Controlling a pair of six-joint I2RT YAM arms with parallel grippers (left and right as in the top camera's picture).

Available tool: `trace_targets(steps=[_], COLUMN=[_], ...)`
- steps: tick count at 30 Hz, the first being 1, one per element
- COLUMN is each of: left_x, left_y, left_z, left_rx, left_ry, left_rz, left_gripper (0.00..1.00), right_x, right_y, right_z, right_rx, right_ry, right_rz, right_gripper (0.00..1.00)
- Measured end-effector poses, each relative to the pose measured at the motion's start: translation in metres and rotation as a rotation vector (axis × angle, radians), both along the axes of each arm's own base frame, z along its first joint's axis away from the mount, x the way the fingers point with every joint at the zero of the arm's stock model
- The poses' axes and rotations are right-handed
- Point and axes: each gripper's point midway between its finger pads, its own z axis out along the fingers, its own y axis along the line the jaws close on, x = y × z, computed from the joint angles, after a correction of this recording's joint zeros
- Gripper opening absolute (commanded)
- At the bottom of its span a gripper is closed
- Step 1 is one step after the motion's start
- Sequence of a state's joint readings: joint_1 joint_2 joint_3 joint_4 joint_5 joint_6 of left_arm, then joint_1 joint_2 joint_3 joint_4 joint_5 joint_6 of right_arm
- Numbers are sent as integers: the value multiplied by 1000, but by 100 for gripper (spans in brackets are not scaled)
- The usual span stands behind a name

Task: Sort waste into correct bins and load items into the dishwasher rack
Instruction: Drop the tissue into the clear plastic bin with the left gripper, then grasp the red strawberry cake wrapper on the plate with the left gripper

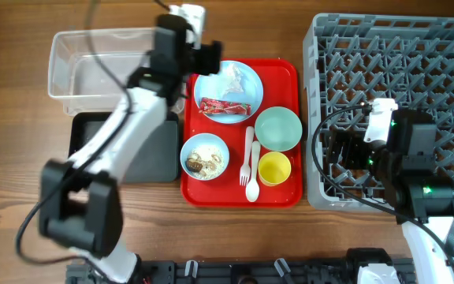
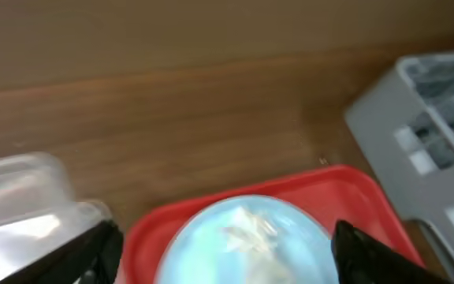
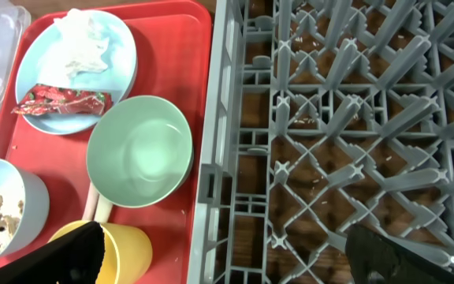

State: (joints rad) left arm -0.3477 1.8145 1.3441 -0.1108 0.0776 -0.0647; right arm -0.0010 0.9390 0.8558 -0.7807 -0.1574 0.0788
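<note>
On the red serving tray (image 1: 290,75), the pale blue plate (image 1: 243,93) carries the red wrapper (image 1: 225,108) and the white tissue (image 1: 233,76). The pale blue bowl (image 1: 205,156) holds rice scraps. The mint bowl (image 1: 278,128), yellow cup (image 1: 274,168) and white fork and spoon (image 1: 251,166) lie beside it. My left gripper (image 1: 203,57) is open above the plate's far edge, and in the left wrist view its fingers (image 2: 227,256) straddle the plate (image 2: 211,252) and tissue (image 2: 247,229). My right gripper (image 3: 231,264) is open and empty over the left wall of the grey rack (image 1: 400,47).
The clear tub (image 1: 101,67) stands at the back left with the black tray (image 1: 144,150) in front of it, both left of the red tray. The rack (image 3: 353,118) fills the right side. In the right wrist view the cup (image 3: 128,252) and mint bowl (image 3: 139,150) lie near the rack wall.
</note>
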Motion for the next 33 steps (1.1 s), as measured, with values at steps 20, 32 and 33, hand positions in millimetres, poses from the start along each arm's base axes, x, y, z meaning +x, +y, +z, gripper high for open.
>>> trace_targets(steps=[20,32,33], left_x=[-19,-10,-10], left_y=[-44,135,146], left_z=[-156,-15,-16], left_rx=[103,99,94], left_ry=[262,173,179], left_rz=[-91,309,337], left_gripper=[4,40,49], right_x=[0,0,0], right_y=[0,0,0], right_z=[0,0,0], right_rx=[0,0,0], right_ry=[1,1,1], right_rz=[0,0,0], right_gripper=[100,100,100])
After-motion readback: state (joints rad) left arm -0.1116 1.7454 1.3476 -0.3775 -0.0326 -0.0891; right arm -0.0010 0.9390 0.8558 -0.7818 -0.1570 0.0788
